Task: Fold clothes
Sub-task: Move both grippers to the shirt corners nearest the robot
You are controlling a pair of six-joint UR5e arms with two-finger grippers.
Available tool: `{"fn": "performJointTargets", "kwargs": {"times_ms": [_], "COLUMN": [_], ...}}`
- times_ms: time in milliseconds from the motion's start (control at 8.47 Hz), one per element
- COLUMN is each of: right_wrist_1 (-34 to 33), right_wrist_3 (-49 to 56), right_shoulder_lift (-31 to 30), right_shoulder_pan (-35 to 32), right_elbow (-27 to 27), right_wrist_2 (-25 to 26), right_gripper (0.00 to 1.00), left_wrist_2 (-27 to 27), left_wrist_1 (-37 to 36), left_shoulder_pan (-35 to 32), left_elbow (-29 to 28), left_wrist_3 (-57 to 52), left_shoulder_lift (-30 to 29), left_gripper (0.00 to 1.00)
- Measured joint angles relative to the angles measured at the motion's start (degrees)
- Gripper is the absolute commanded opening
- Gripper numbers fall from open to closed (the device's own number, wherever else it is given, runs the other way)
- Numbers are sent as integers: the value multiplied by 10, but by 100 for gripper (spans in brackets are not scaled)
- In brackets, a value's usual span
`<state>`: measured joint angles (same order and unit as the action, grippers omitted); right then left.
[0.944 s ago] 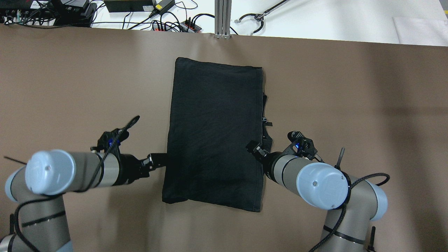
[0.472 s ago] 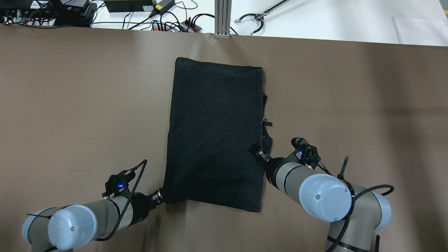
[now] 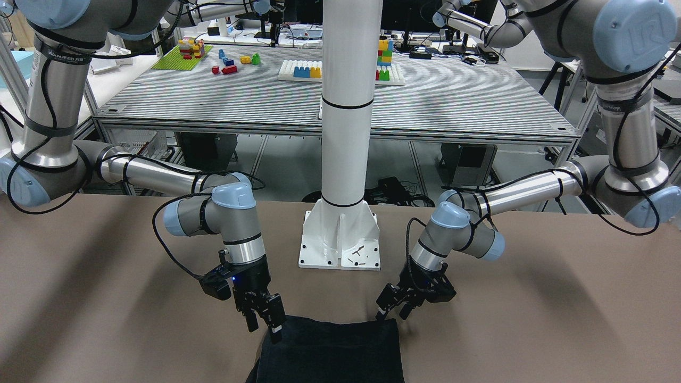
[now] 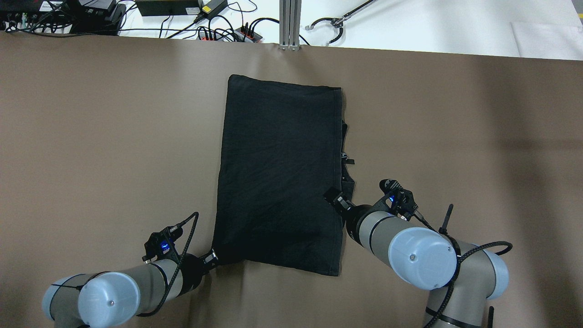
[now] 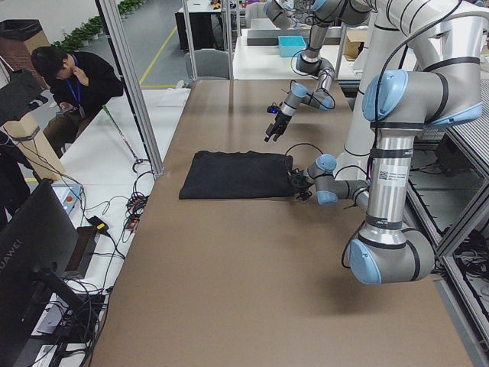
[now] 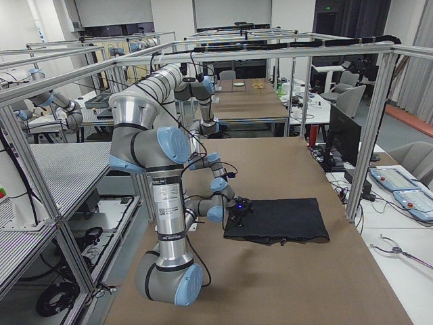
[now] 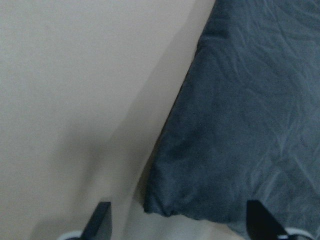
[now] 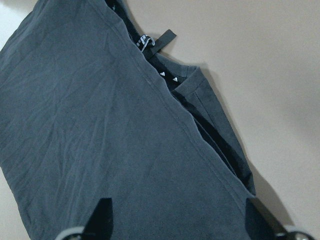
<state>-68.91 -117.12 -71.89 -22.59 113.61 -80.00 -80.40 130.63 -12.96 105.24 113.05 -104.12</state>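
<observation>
A black folded garment [image 4: 280,173] lies flat in the middle of the brown table [image 4: 91,136], long side running away from me. Its collar and label [image 8: 150,42] stick out along the right edge. My left gripper [image 4: 213,259] is open at the garment's near-left corner. In the left wrist view that corner [image 7: 165,207] lies between the spread fingertips [image 7: 100,222]. My right gripper [image 4: 334,199] is open and well above the garment's right edge, and its fingertips [image 8: 102,217] are clear of the cloth. Both also show in the front view, the left gripper [image 3: 391,308] and the right gripper [image 3: 266,322].
My white base pedestal [image 3: 340,244] stands just behind the garment's near edge. Cables and power strips [image 4: 218,27] and an aluminium post [image 4: 290,23] lie beyond the table's far edge. A person [image 5: 72,76] sits off the far side.
My left gripper has moved back toward me along the garment's left edge, from its middle to the near-left corner. My right gripper shifted slightly nearer. The garment has not moved.
</observation>
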Motion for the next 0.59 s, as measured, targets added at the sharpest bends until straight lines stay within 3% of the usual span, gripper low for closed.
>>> {"fn": "performJointTargets", "kwargs": {"times_ms": [354, 590], "right_wrist_1": [0, 0], "right_wrist_3": [0, 0], "right_shoulder_lift": [0, -1], "right_shoulder_pan": [0, 0], "right_elbow": [0, -1], "right_wrist_2": [0, 0], "right_gripper": [94, 94], "left_wrist_2": [24, 30], "left_wrist_1": [-1, -1], "left_shoulder_pan": [1, 0], "left_elbow": [-17, -26], "left_wrist_3": [0, 0], "left_shoulder_lift": [-14, -21], "left_gripper": [90, 16]}}
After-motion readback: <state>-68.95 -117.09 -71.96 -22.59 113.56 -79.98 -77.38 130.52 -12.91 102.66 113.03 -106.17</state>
